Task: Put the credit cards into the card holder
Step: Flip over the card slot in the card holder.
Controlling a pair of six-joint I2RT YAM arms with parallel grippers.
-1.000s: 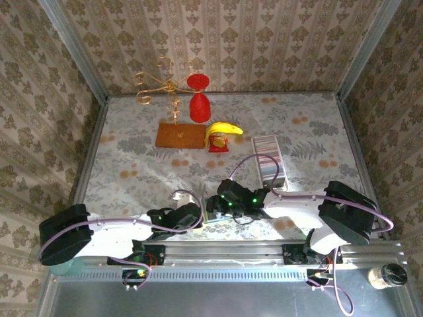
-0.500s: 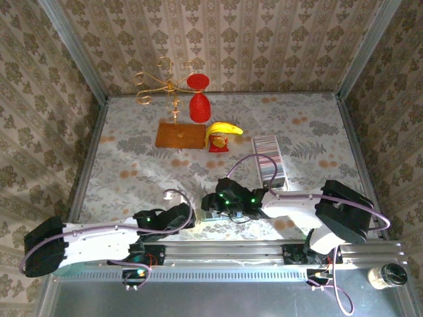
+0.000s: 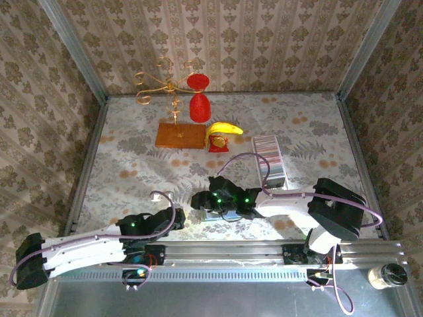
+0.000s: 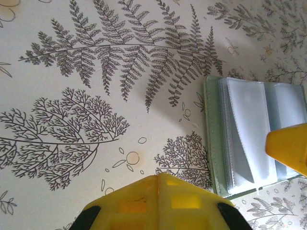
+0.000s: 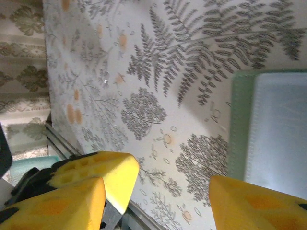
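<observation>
The card holder (image 4: 242,139) lies open on the fern-patterned table, its pale green rim around two bluish-grey panels; it also appears under the right gripper (image 3: 201,200) and as card holder (image 5: 273,120). My right gripper (image 5: 158,206) is open, one finger over the holder's edge and bare table between the fingers. My left gripper (image 4: 163,199) is shut on nothing, low over the table just left of the holder, and shows as left gripper (image 3: 177,216). The credit cards (image 3: 268,157) stand as a striped row in a clear tray at the right.
A banana (image 3: 223,129) on a red stand, a red goblet (image 3: 198,105), a gold wire rack (image 3: 165,82) and a wooden board (image 3: 180,135) stand at the back. The metal rail (image 3: 225,251) runs along the near edge, close to both grippers.
The left arm has stretched out low and its shut gripper has drawn back a little to the left. The right gripper has shifted left over the card holder.
</observation>
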